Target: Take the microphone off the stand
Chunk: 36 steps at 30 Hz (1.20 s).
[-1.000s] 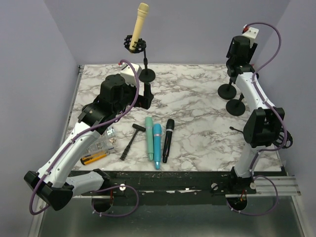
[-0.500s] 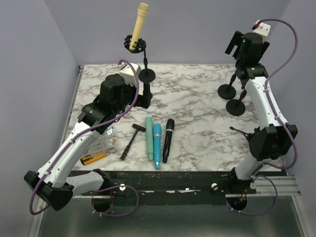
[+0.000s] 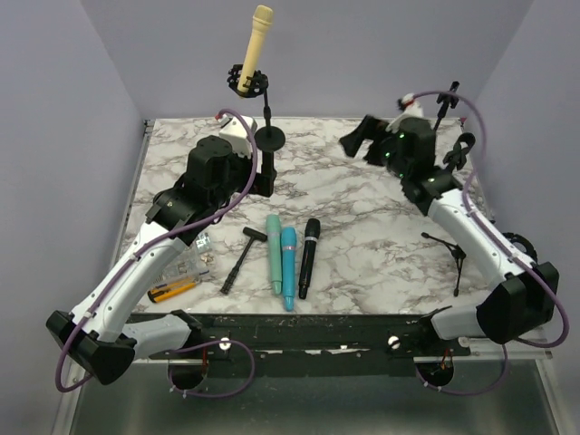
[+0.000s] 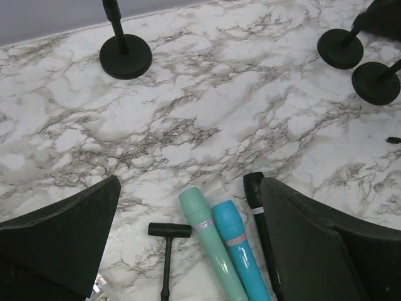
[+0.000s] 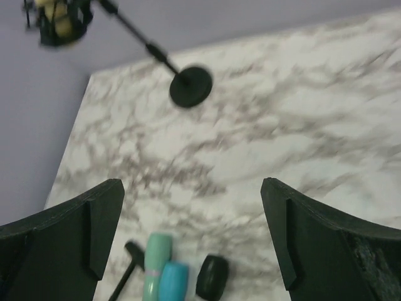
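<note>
Cream microphone (image 3: 256, 41) tilted in clip atop stand (image 3: 270, 138), back-left on table (image 3: 362, 208). Left gripper (image 4: 188, 232) fingers spread wide, holding nothing, just in front of stand base. Right gripper (image 5: 191, 238) also wide apart, empty, above mid-table, facing stand. Green microphone (image 3: 274, 254), blue microphone (image 3: 287, 267), black microphone (image 3: 309, 256) and T-handle tool (image 3: 240, 258) lie side by side near front. Two round bases (image 4: 341, 48) far right.

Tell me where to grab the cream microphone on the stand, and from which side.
Grip the cream microphone on its bare upper body, above the black clip that hugs its lower end. It stands nearly upright with a slight lean, so coming in level from the robot's right, with the jaws across the barrel, looks best. Then lift along its axis.
</note>
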Motion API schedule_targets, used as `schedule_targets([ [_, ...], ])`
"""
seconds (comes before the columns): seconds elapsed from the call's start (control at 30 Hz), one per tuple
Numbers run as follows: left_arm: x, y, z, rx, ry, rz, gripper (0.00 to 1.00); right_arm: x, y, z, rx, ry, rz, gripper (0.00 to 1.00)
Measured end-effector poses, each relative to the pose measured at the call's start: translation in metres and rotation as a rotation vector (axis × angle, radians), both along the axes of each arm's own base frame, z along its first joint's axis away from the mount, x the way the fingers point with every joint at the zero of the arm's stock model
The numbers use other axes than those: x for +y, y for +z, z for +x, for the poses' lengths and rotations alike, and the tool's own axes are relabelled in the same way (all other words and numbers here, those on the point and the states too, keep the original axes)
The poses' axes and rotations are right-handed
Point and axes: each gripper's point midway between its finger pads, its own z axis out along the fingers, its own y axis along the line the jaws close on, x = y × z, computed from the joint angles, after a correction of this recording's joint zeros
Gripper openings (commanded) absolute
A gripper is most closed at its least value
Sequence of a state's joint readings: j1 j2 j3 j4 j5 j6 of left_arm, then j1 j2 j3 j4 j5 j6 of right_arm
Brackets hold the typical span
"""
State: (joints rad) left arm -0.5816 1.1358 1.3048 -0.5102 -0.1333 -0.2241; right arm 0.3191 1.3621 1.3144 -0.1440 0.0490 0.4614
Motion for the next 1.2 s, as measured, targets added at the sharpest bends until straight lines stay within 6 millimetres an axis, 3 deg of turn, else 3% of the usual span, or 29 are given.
schedule_targets([
  [0.13, 0.0, -0.01, 0.007, 0.016, 0.021, 0.021, 0.99, 0.081, -0.088, -0.038, 0.195, 0.219, 0.028, 1.0],
  [0.2, 0.001, -0.018, 0.011, 0.029, 0.034, 0.038, 0.98, 0.099, -0.113, -0.052, 0.253, 0.271, 0.028, 1.0],
  [0.27, 0.001, -0.026, 0.016, 0.045, 0.047, 0.056, 0.98, 0.102, -0.129, -0.056, 0.29, 0.274, 0.032, 1.0],
  [0.5, 0.004, -0.062, 0.028, 0.083, 0.083, 0.11, 0.98, 0.092, -0.128, -0.05, 0.265, 0.239, -0.004, 1.0],
  [0.77, 0.028, -0.066, 0.057, 0.078, 0.174, 0.01, 0.98, 0.073, -0.121, -0.078, 0.192, 0.25, -0.017, 1.0],
  [0.97, 0.052, -0.05, 0.102, 0.079, 0.225, -0.148, 0.98, 0.072, -0.115, -0.081, 0.145, 0.267, -0.023, 1.0],
  [1.1, 0.058, -0.021, 0.137, 0.05, 0.219, -0.259, 0.95, 0.071, -0.119, -0.082, 0.142, 0.271, -0.041, 1.0],
  [1.2, 0.06, 0.012, 0.164, 0.003, 0.191, -0.347, 0.94, 0.07, -0.12, -0.082, 0.138, 0.274, -0.055, 1.0],
])
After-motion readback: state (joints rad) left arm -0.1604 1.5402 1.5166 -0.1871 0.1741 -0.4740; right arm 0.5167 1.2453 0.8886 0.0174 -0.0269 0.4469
